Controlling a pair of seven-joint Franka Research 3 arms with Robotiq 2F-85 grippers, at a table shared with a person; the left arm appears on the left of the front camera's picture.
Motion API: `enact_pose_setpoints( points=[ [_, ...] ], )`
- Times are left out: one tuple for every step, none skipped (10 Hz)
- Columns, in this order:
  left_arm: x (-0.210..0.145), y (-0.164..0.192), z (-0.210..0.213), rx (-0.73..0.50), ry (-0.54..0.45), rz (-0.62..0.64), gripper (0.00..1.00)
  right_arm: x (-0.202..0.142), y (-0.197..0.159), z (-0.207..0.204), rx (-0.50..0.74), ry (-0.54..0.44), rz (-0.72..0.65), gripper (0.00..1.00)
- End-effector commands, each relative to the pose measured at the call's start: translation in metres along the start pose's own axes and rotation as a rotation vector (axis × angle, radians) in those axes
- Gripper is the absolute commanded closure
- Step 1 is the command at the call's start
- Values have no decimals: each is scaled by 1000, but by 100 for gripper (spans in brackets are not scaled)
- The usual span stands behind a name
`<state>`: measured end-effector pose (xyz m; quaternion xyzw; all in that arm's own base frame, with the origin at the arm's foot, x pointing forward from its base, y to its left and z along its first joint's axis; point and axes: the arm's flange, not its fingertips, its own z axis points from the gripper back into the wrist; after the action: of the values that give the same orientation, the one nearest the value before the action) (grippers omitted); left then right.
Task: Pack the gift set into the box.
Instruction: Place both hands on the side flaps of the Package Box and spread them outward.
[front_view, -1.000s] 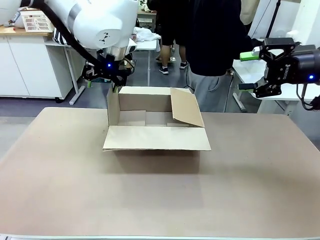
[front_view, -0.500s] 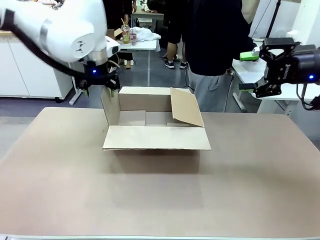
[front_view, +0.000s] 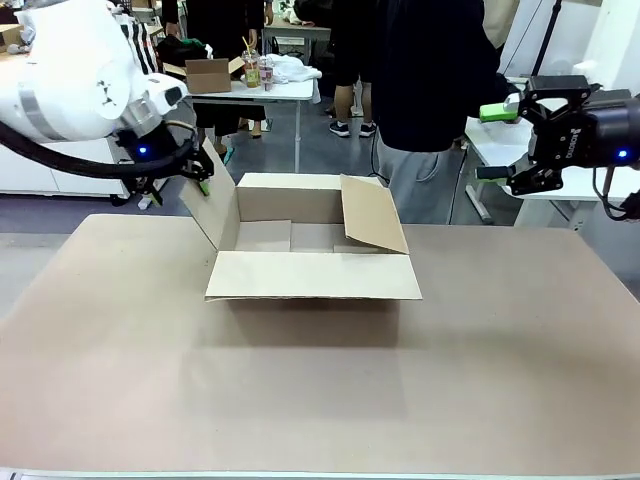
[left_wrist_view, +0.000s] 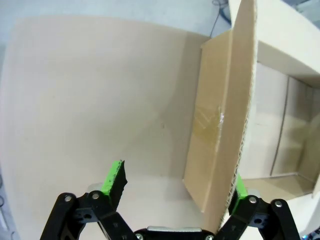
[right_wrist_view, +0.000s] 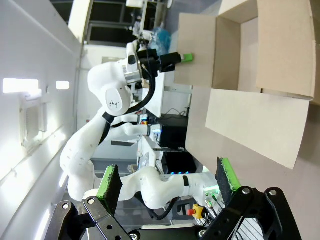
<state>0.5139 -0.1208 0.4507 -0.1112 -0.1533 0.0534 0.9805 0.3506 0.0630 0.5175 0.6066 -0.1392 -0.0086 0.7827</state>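
Gripper (left_wrist_view: 177, 180) on left gapes wide, pad (left_wrist_view: 239, 189) against box (left_wrist_view: 272, 115) flap.

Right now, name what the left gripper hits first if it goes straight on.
The box flap, already inside the open left gripper; beyond it, probably the table, though depth is unclear.
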Motion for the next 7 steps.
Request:
enact_pose_setpoints(
  points=[
    [-11,26,-1,-19,22,-1,0,3,1,-4,28,-11,23,0],
    [-16,35,-4,-44,30,-2,0,3,1,-4,28,-11,23,0],
    [-21,44,-6,-101,36,-6,0,3,1,-4,28,-11,23,0],
    [-24,50,-8,-155,56,-7,0,3,1,-4,28,-11,23,0],
    [-28,52,-10,-208,107,-13,0,3,1,-4,28,-11,23,0],
    [-15,37,-10,-75,42,16,0,3,1,-4,28,-11,23,0],
    [-15,37,-10,-75,42,16,0,3,1,-4,28,-11,23,0]
  ],
)
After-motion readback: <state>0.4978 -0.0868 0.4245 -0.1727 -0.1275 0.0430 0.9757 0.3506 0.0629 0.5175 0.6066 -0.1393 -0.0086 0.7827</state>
